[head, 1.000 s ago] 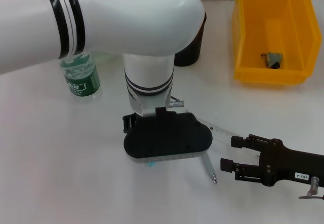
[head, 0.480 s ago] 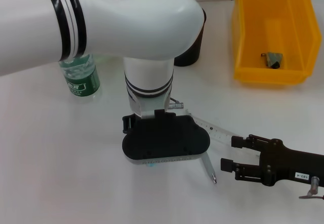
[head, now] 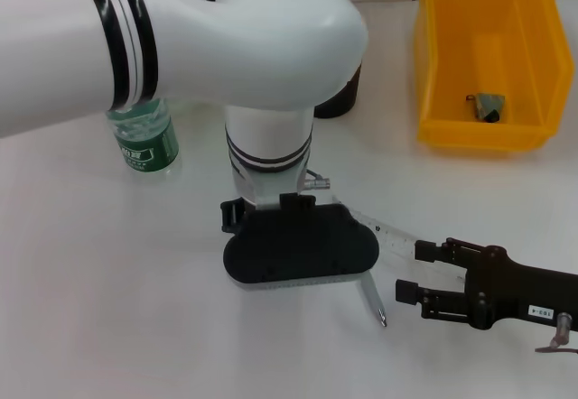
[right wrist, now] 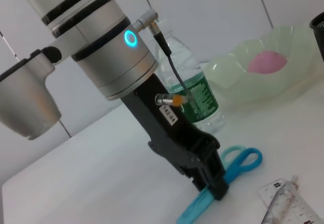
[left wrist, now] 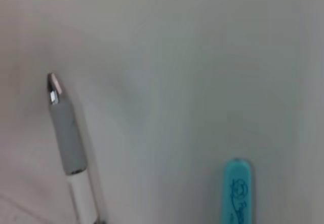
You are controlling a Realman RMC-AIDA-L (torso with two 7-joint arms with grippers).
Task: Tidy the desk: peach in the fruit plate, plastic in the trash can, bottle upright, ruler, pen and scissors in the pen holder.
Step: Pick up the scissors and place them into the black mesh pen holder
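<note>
Desk (head: 108,309): white, carries all items.

Trash can (head: 483,56): yellow bin, 1 o'clock of the head view, a crumpled scrap inside.

Fruit plate (right wrist: 263,79): pale green, peach (right wrist: 268,62) in it; seen in the right wrist view.

Bottle (head: 143,137): green-labelled, upright, 10 o'clock.

Pen holder (head: 339,92): dark, 12 o'clock, mostly behind the left arm.

Left gripper (right wrist: 210,181): at centre, low over the desk; its fingers straddle the blue scissors (right wrist: 223,181). They pinch the scissors.

Right gripper (head: 408,271): 4 o'clock, fingers spread, empty, just beside the pen.

Ruler (head: 386,232): clear, flat, 3 o'clock of the left gripper.

Pen (head: 373,301): white with grey grip, flat, 5 o'clock of the left gripper.

Step in hand, by judgement: taking up the scissors. Next move calls for a straight lift, then carrying to the pen holder.
</note>
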